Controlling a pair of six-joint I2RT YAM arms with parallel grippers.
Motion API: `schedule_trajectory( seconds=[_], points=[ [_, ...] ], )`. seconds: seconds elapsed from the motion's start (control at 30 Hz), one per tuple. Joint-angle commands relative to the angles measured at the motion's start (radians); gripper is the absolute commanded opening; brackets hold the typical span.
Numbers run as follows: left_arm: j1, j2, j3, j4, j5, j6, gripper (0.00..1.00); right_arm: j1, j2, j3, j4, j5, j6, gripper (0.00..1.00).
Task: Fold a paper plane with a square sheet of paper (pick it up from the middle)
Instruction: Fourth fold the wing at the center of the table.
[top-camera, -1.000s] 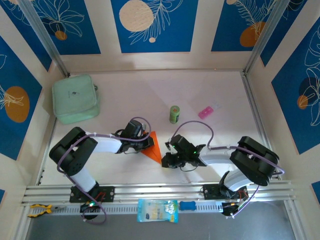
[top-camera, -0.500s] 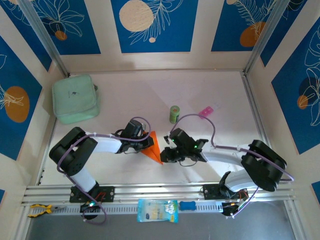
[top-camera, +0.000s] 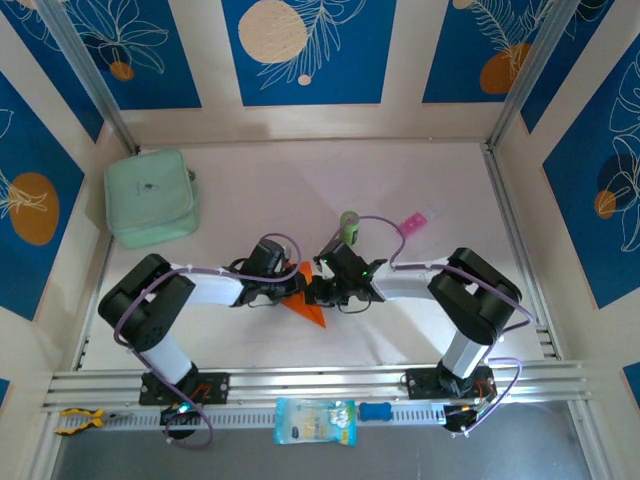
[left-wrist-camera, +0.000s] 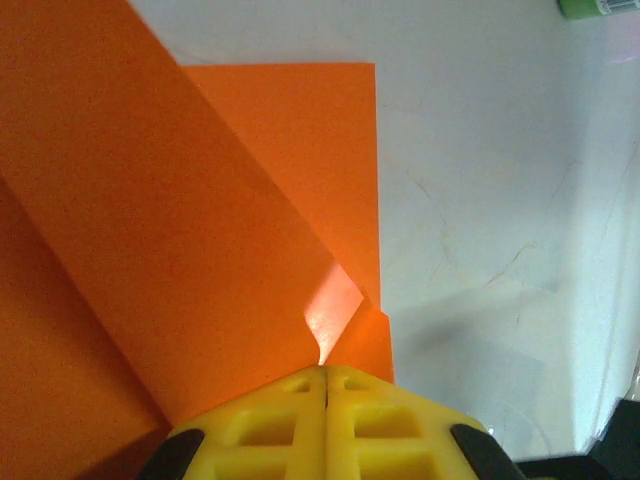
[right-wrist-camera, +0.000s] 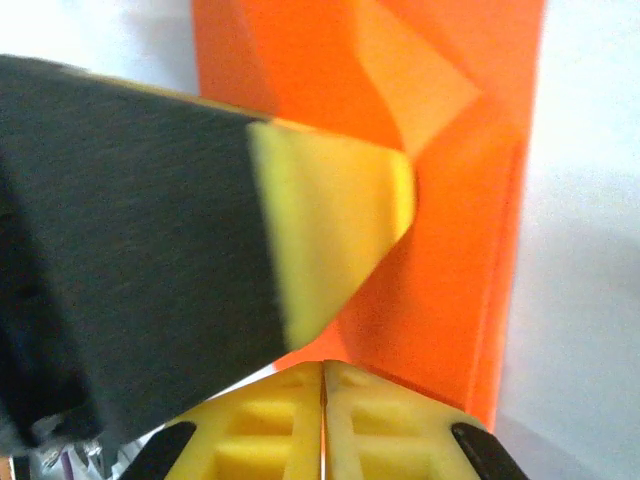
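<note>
Orange paper, thin: the square sheet of paper (top-camera: 311, 311), part-folded into layered flaps, lying on the worktop (top-camera: 420, 200) at mid-width, toward its near edge. Left gripper (top-camera: 297, 284) and right gripper (top-camera: 322, 292): jaws of each pressed together, tips close over the sheet. Advised handling: one tip anchors the layers while the other slides flat along the fold, smoothing the small lifted corner (left-wrist-camera: 335, 300).

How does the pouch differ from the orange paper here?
The pouch is mint green, the paper bright orange. The pouch is bigger and puffy with rounded corners; the paper thin, folded, sharp-edged. The pouch sits alone at far left; the paper lies mid-table where the left pincer and right pincer meet. Both rest on the table.
</note>
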Motion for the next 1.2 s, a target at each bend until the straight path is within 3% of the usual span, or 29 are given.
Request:
schedule_trajectory(
  seconds=[0.0, 0.4, 0.57, 0.9, 1.17],
  points=[
    [0.004, 0.009, -0.025, -0.049, -0.034, 0.011, 0.06, -0.012, 0.023, -0.051, 0.018, -0.007, 0.04, 0.09],
    [0.001, -0.075, 0.011, -0.079, 0.0, 0.077, 0.11, -0.012, 0.037, -0.171, 0.034, -0.023, 0.07, 0.06],
    [-0.024, -0.116, -0.001, -0.118, 0.003, 0.078, 0.07, -0.011, 0.044, -0.169, 0.035, -0.023, 0.068, 0.04],
    [-0.044, -0.01, -0.013, -0.097, -0.002, 0.063, 0.05, -0.009, 0.04, -0.174, 0.027, -0.018, 0.068, 0.03],
    [0.005, 0.014, 0.008, -0.175, -0.065, 0.093, 0.04, -0.007, 0.029, -0.189, -0.009, -0.008, 0.051, 0.01]
  ],
)
